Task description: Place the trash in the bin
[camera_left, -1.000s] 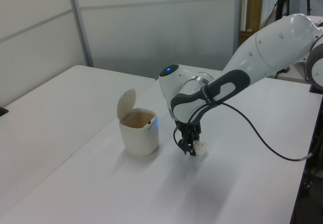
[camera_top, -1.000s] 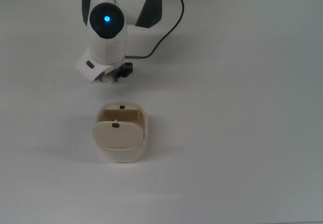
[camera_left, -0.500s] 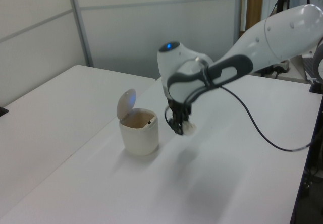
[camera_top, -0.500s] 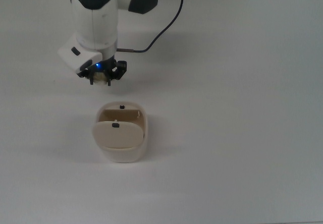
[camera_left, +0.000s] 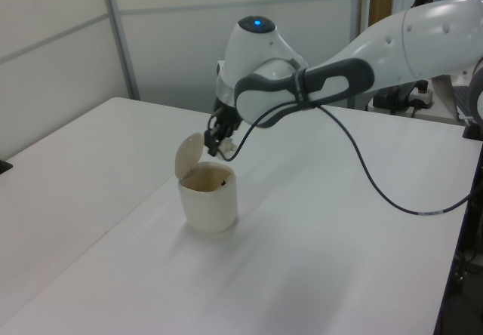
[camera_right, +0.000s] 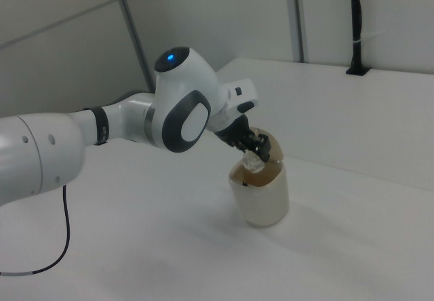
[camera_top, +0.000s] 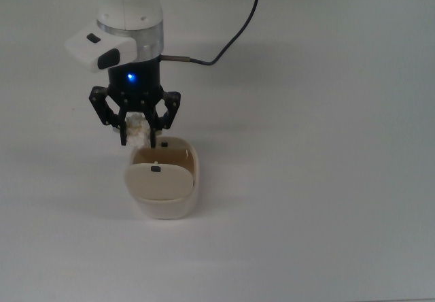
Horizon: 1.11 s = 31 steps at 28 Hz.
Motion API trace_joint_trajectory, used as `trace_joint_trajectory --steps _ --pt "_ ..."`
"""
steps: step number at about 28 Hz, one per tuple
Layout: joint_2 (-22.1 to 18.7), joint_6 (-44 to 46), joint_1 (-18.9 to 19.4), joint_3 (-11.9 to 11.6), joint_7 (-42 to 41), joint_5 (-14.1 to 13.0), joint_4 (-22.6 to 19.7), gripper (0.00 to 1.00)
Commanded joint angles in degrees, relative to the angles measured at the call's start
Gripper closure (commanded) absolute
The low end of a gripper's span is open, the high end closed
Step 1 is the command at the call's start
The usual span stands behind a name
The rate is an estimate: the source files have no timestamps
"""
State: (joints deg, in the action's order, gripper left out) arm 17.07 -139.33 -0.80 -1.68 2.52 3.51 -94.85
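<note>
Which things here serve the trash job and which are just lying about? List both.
Part of the job:
- small wrinkly off-white paper wad, held above the bin's rim
- cream-beige plastic bin with rounded flap lid, lid open
- black two-finger gripper, shut on the wad

Not part of it:
- black cable
- white table

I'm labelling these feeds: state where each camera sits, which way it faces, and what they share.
Top view: overhead, looking straight down on the bin; shows the gripper holding the trash.
Left view: raised, beside the table; shows the arm reaching in from the left view's right.
Right view: raised, opposite side; arm enters from the right view's left.
All share the bin.
</note>
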Motion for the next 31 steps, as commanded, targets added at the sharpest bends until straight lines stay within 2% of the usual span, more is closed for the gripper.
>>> trace_joint_trajectory --steps 1,4,6,7,12,18,24,25,31 --pt "4.28 -8.57 2.03 -0.43 4.16 0.27 0.45 0.45" --pt "4.81 -9.64 2.12 -0.43 4.25 0.27 0.45 0.42" --pt "5.17 -9.64 2.12 -0.43 4.43 0.18 0.45 0.21" --pt "5.08 -9.55 2.12 -0.43 4.43 0.00 0.37 0.00" --pt "4.73 -8.76 2.03 -0.43 3.99 0.00 0.19 0.00" --pt "3.41 -2.80 2.03 -0.43 3.81 0.00 0.19 0.00" --pt "1.04 10.90 2.20 -0.34 3.72 0.00 1.15 0.00" --pt "0.43 16.32 2.29 -0.34 3.72 0.00 2.90 0.00" --pt "-0.19 35.14 2.29 -0.34 3.64 -0.17 9.22 0.00"
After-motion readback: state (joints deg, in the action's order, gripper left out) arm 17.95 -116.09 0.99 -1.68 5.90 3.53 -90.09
